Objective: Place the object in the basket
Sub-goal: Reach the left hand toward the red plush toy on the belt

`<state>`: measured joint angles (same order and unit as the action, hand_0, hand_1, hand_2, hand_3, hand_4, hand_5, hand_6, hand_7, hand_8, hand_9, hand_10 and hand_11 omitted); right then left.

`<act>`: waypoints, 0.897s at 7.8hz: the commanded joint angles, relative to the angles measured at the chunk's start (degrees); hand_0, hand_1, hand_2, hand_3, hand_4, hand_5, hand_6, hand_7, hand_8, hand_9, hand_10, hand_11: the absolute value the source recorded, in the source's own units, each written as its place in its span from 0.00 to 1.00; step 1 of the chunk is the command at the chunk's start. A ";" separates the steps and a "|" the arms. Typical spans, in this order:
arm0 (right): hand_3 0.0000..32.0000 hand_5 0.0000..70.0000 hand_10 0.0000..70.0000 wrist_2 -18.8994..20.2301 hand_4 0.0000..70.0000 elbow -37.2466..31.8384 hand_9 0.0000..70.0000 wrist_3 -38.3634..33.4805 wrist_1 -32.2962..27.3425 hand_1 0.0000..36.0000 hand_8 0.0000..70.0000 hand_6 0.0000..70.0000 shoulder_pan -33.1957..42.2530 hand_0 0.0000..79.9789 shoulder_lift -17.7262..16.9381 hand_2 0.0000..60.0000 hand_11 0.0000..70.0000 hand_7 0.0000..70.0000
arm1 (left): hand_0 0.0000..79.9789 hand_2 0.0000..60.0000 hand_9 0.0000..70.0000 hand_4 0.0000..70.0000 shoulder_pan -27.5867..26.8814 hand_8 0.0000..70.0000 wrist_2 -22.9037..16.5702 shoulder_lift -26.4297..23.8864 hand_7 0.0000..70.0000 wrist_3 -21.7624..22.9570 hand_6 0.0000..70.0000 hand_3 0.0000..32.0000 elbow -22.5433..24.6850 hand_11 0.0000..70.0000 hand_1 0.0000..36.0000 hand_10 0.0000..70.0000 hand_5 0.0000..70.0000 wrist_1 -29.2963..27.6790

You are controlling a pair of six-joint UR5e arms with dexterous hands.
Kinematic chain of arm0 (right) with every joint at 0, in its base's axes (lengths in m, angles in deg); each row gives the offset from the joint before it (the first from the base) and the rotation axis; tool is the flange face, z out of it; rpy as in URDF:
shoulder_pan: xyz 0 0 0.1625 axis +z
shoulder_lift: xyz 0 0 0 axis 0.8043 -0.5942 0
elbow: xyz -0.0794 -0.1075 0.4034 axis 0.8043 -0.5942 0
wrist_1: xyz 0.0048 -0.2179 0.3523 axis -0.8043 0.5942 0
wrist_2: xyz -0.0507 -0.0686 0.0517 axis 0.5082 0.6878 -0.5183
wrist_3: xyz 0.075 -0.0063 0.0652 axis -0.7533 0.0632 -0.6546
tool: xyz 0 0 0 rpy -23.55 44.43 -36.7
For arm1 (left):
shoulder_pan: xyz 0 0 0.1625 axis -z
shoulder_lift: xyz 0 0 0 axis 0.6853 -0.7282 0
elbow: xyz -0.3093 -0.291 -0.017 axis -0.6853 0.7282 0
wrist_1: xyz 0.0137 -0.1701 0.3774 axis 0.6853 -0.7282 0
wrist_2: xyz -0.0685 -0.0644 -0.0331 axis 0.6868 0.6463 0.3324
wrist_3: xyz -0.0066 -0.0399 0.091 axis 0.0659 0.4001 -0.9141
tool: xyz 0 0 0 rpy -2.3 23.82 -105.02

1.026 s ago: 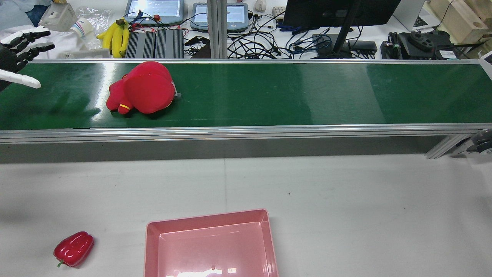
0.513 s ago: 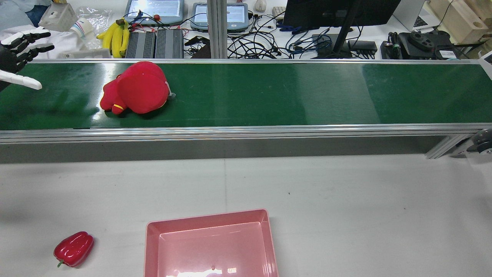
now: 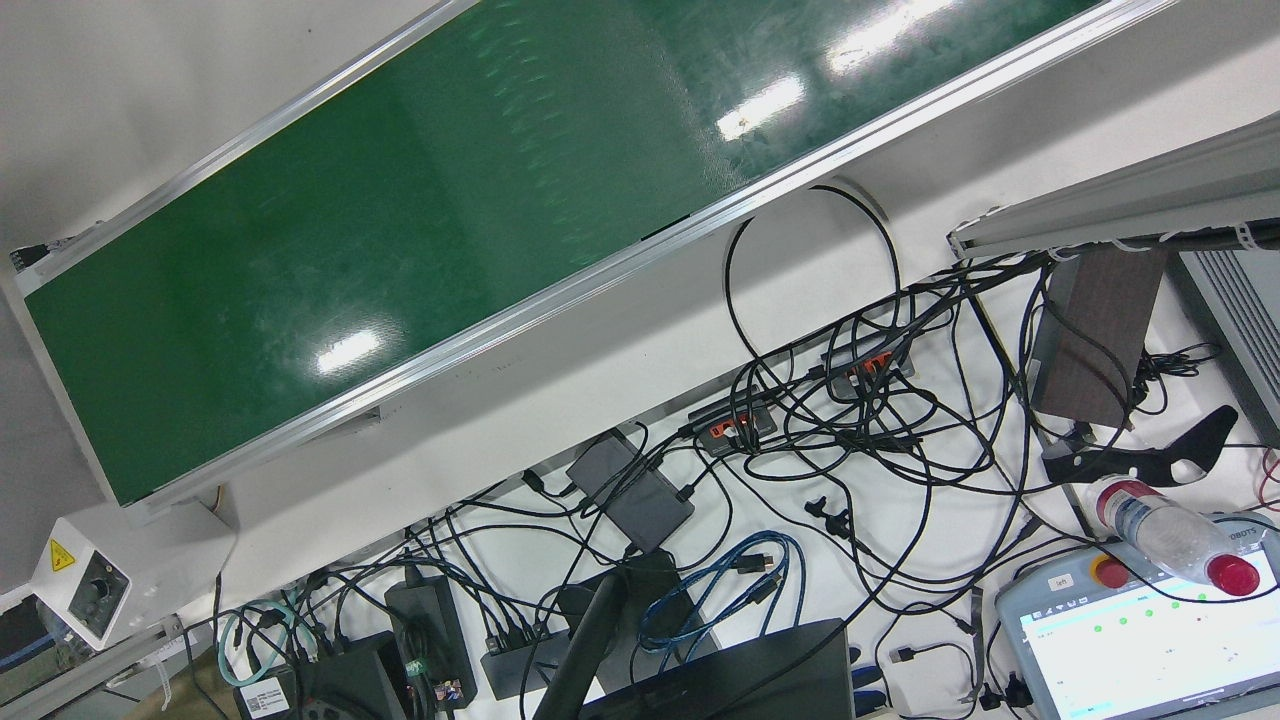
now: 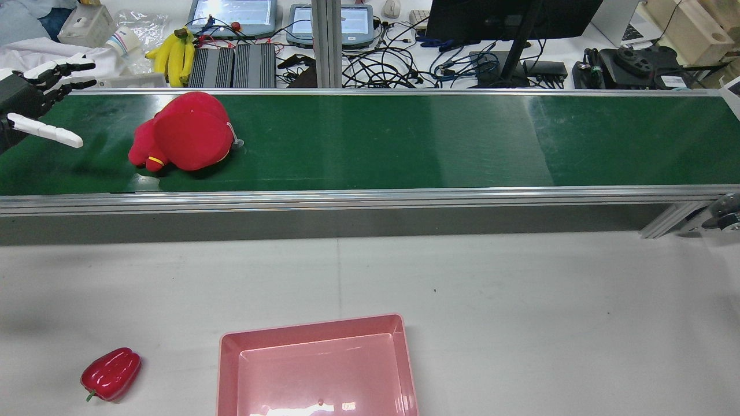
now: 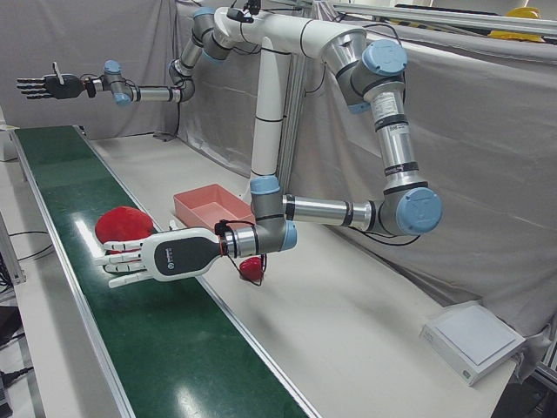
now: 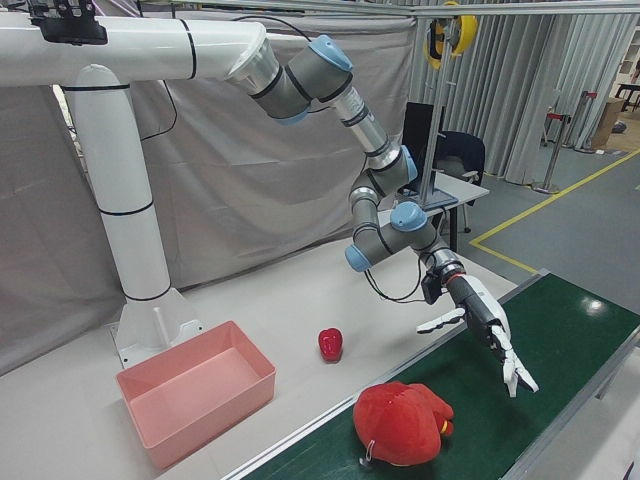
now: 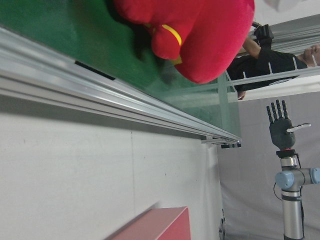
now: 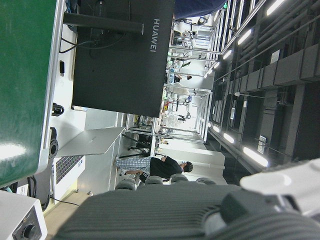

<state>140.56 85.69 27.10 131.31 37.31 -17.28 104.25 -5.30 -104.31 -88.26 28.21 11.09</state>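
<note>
Red plush toy [image 4: 182, 132] lies on green belt [image 4: 404, 138]; left hand [image 4: 34, 110] fingers spread beside it, ready to grasp for pink basket [image 4: 318, 370].

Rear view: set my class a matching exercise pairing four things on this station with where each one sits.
Things:
1. plush toy
2. pepper
3. basket
4. left hand

Places:
A. on the white table, left of the basket
B. lying on the green belt
C. at the table's near edge, empty
D. open in the air over the belt's left end

Pairs: 1-B, 2-A, 3-C, 4-D
</note>
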 commanded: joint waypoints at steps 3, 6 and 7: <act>0.00 0.00 0.00 0.00 0.00 -0.01 0.00 0.00 0.00 0.00 0.00 0.00 0.03 0.00 0.00 0.00 0.00 0.00 | 0.75 0.00 0.22 0.13 -0.16 0.14 -0.08 -1.79 0.05 -5.21 0.04 0.00 0.20 0.00 0.49 0.00 0.29 3.28; 0.00 0.00 0.00 0.00 0.00 0.08 0.00 0.00 0.00 0.00 0.00 0.00 0.03 0.00 0.00 0.00 0.00 0.00 | 0.74 0.00 0.21 0.12 -0.17 0.13 -0.17 -3.11 0.05 -7.32 0.04 0.00 0.20 0.00 0.47 0.00 0.29 5.47; 0.00 0.00 0.00 0.00 0.00 0.00 0.00 0.00 0.00 0.00 0.00 0.00 0.03 0.00 0.00 0.00 0.00 0.00 | 0.74 0.00 0.22 0.12 -0.51 0.14 -0.17 -3.19 0.05 -7.24 0.04 0.00 0.20 0.00 0.47 0.00 0.28 5.48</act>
<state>140.56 85.73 27.10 131.31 37.30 -17.28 104.08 -5.44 -107.00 -94.91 28.41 15.92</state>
